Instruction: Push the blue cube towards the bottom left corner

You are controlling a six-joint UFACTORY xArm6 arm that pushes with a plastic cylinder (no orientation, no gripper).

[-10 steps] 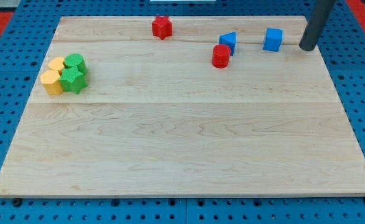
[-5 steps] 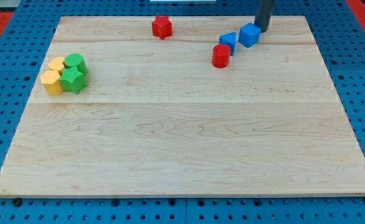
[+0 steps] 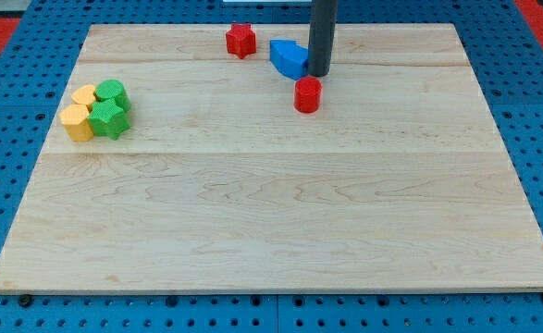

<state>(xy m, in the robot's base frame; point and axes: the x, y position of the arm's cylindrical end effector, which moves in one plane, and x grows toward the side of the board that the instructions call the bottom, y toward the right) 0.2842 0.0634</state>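
Observation:
My tip [image 3: 318, 74] stands near the view's top, right of centre. It touches the right side of the blue cube [image 3: 295, 64]. The cube is pressed against a second blue block [image 3: 279, 50] on its upper left; the two are hard to tell apart. A red cylinder [image 3: 307, 94] stands just below the tip and the cube. A red star block [image 3: 240, 40] sits left of the blue pair, near the board's top edge.
The wooden board [image 3: 271, 213] lies on a blue pegboard. At the view's left, two yellow blocks [image 3: 80, 110] and two green blocks [image 3: 110, 108] sit in a tight cluster.
My tip swept left along the top of the board. It pushed the blue cube into the other blue block and carried both left. The red cylinder shifted down and left.

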